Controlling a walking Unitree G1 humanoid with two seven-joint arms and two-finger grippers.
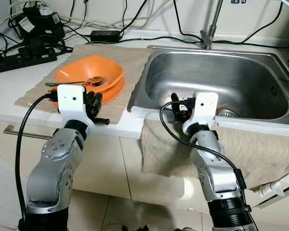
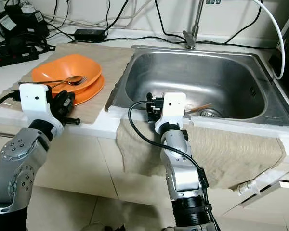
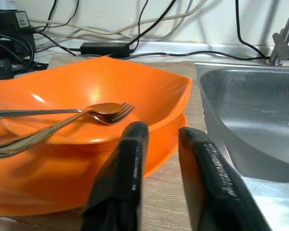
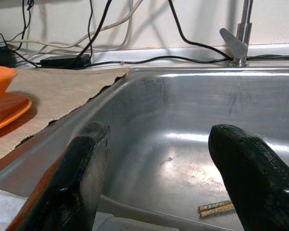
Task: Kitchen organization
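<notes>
Left wrist view, fork [image 3: 108, 111] in orange bowl [image 3: 135, 91], sink at right [image 4: 260, 110]

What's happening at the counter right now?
The robot faces the counter holding nothing. Its left gripper, fingers slightly apart, points at the orange bowl, which sits on an orange plate with a spoon and fork inside. The right gripper is open at the front rim of the sink, where chopsticks lie on the bottom.

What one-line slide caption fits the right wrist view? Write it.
Open right gripper poised over the steel sink, chopsticks lying on its floor.
</notes>
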